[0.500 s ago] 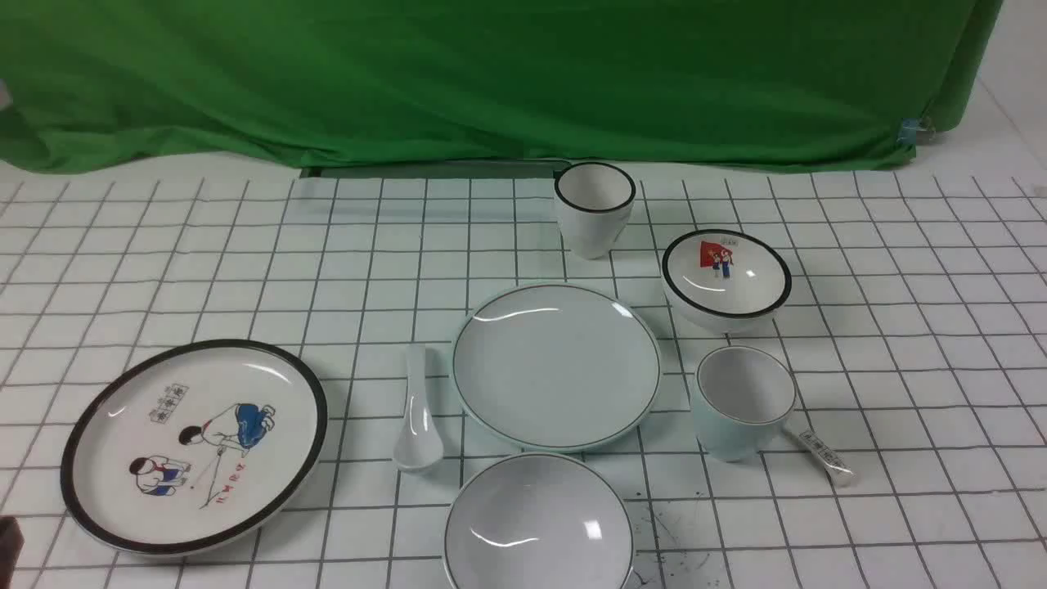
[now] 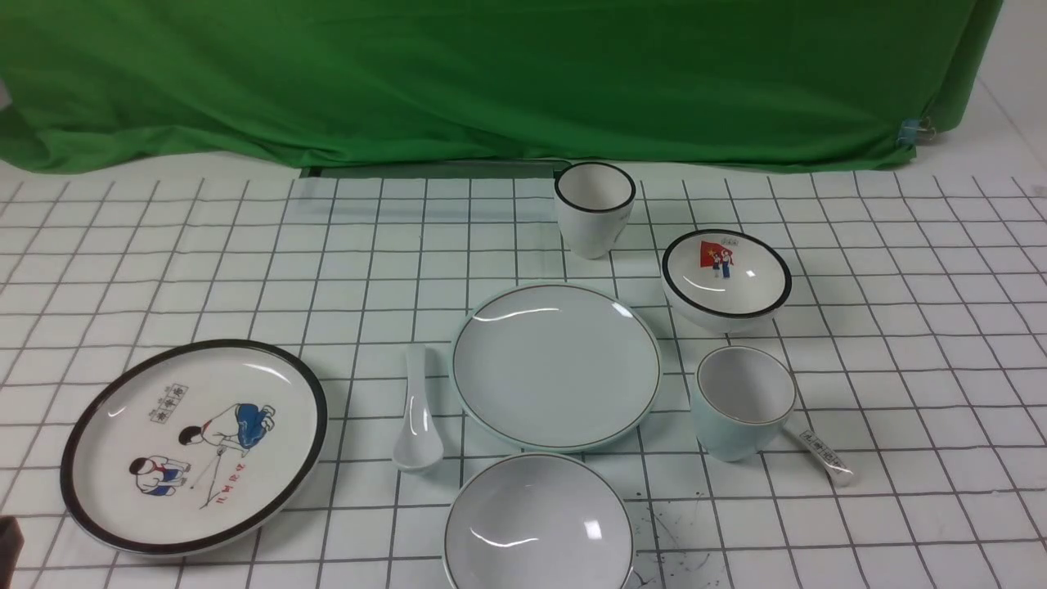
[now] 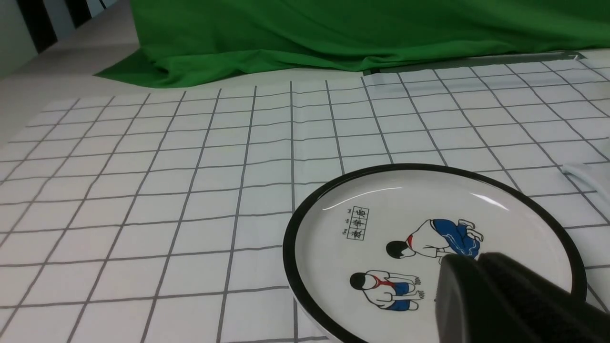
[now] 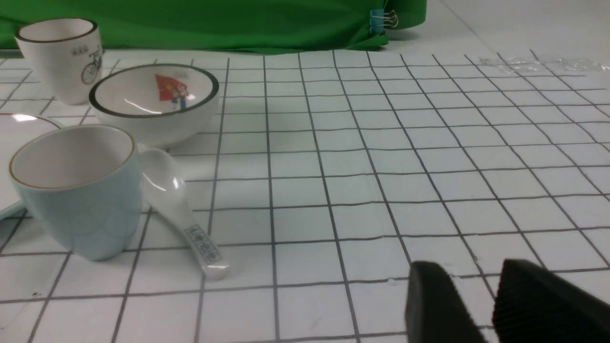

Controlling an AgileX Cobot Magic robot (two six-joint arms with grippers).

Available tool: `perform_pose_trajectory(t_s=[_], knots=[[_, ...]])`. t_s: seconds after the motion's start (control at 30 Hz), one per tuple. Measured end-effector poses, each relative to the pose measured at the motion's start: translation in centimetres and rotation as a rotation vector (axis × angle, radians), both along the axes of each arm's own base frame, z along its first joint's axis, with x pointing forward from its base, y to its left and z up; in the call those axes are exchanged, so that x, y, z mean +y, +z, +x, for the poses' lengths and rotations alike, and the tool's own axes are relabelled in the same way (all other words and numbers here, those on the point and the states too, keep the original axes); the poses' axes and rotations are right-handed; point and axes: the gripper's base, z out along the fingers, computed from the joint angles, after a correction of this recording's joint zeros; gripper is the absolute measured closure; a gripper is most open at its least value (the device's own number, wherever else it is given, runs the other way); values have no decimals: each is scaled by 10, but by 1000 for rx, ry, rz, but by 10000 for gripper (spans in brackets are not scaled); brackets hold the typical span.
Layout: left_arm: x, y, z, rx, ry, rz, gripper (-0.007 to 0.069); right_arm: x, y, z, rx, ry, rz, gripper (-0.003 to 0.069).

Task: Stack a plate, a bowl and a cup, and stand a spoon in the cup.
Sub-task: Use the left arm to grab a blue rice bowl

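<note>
On our bench (image 2: pixel 924 343) we see the plain pale round plate (image 2: pixel 556 366) at the middle, the plain pale round bowl (image 2: pixel 540 523) just on our side of it, the small pale blue handleless cup (image 2: pixel 740 413) to its right, and the glossy white ceramic spoon (image 2: pixel 418 417) to its left. Our left tool (image 3: pixel 483 259) is closed, holding nothing; our right tool (image 4: pixel 469 267) stands parted and empty.
</note>
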Motion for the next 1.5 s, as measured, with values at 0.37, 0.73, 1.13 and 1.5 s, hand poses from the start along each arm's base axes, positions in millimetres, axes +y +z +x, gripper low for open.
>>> perform_pose_trajectory(t_s=[0.37, 0.73, 1.13, 1.5], knots=[[0, 0, 0, 0, 0, 0, 653, 0, 0, 0, 0, 0, 0, 416], [0, 0, 0, 0, 0, 0, 653, 0, 0, 0, 0, 0, 1, 416], [1, 1, 0, -11, 3, 24, 653, 0, 0, 0, 0, -1, 3, 416], [-1, 9, 1, -112, 9, -250, 653, 0, 0, 0, -4, -12, 75, 416]])
